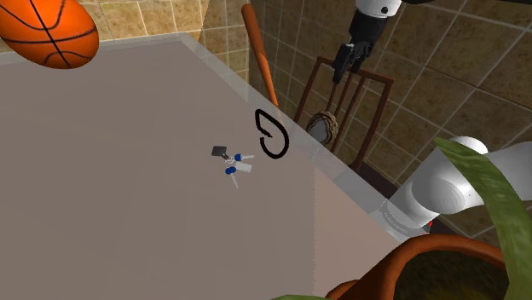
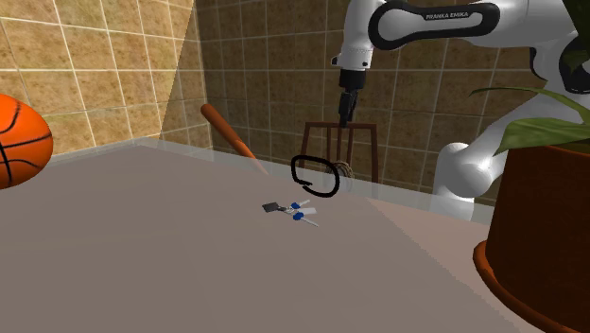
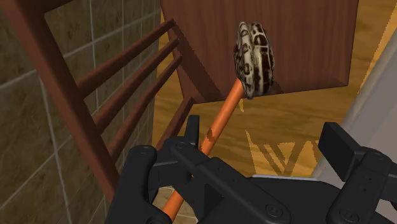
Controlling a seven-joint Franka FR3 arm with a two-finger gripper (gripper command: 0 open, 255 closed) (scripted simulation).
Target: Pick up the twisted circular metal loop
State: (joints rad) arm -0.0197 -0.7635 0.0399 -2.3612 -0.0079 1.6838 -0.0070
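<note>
The twisted loop is a thin black ring lying flat on the grey table, close to the edge by the chair. My black gripper hangs high beyond that edge, above the wooden chair, well apart from the loop. In the wrist view the gripper is open with nothing between its fingers, and it looks down on the chair's seat.
A small cluster of white and blue pieces lies beside the loop. A basketball sits on the table. An orange bat leans at the edge. A spotted object rests on the chair. A potted plant stands near.
</note>
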